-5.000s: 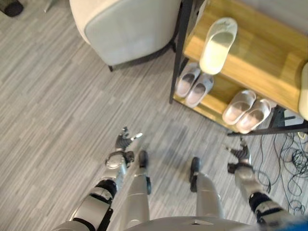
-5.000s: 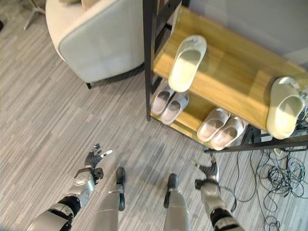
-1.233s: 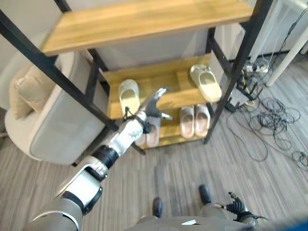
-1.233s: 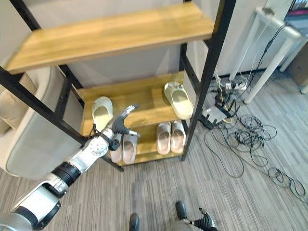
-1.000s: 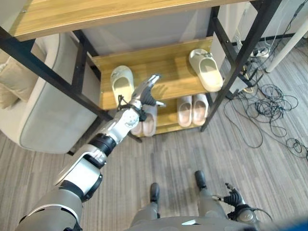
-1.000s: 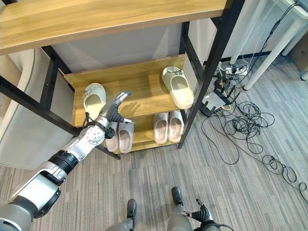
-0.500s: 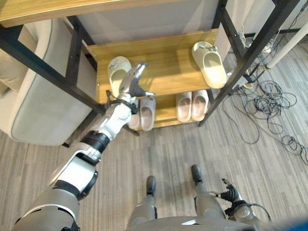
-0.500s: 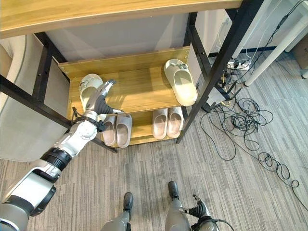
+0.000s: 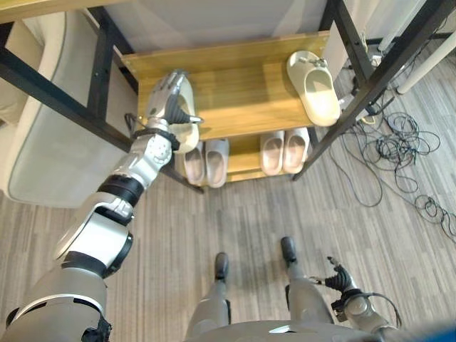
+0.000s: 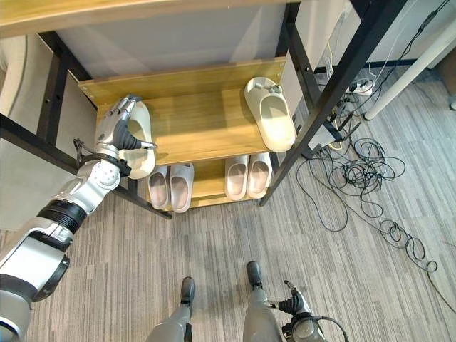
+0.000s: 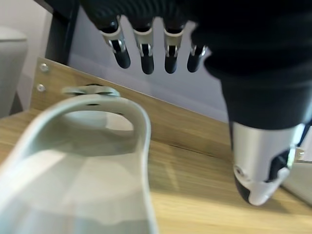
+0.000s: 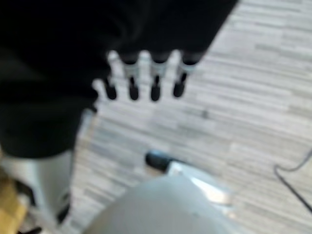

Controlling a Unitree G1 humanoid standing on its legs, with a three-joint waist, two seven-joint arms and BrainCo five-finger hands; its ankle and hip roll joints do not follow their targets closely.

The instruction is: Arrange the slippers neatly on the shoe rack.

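Note:
Two cream slippers lie far apart on the shoe rack's middle shelf (image 9: 242, 85): one at the left end (image 9: 188, 135), one at the right end (image 9: 314, 78). My left hand (image 9: 166, 100) reaches in over the left slipper (image 11: 83, 161) with straight fingers (image 11: 146, 53) above its strap and the thumb (image 11: 263, 165) off to the side. I cannot tell whether it touches the slipper. Two pairs of pale pink slippers (image 9: 206, 162) (image 9: 283, 151) stand side by side on the bottom shelf. Low beside me over the floor, my right hand (image 9: 339, 282) hangs open, fingers (image 12: 141, 83) straight.
The rack's black frame posts (image 9: 367, 78) stand at both shelf ends, and a higher shelf juts out above. A beige armchair (image 9: 43, 135) sits close on the rack's left. Tangled black cables (image 9: 399, 142) lie on the floor to the right.
My left hand has risen from low over the floor to above the left cream slipper. The camera has tilted and shifted; slippers kept their places, but my right hand has moved.

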